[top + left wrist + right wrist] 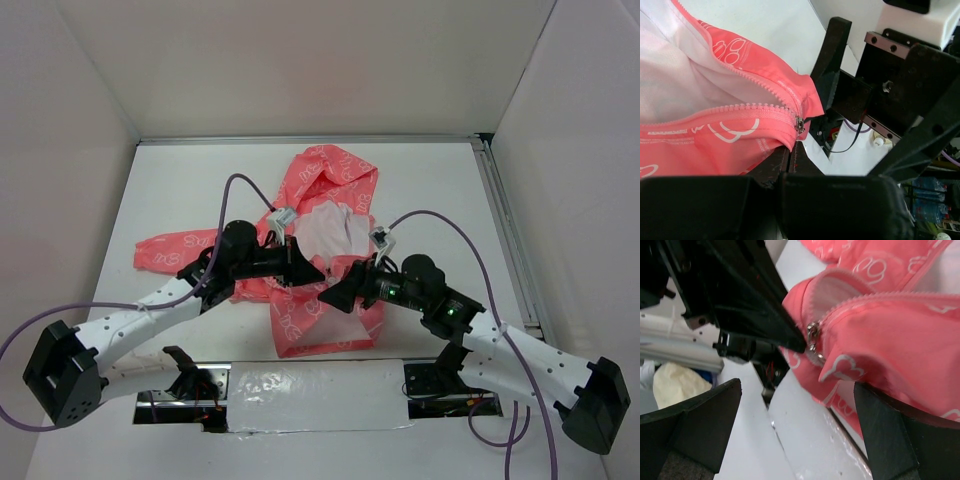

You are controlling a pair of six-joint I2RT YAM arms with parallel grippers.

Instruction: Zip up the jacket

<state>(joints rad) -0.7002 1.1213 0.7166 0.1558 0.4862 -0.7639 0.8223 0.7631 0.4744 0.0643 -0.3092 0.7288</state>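
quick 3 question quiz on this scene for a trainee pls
1. True or false: the left tool is shut on the jacket.
2. The right tool is: A) open B) shut on the hood C) shut on a sleeve.
3. Fill in: the slider sits at the ___ end of the zip, with the teeth apart beyond it.
Key: 1 true; 2 A; 3 bottom.

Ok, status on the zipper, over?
Left gripper shut on jacket hem. Right gripper open, facing slider. Jacket open, slider at bottom. Nothing in the way.
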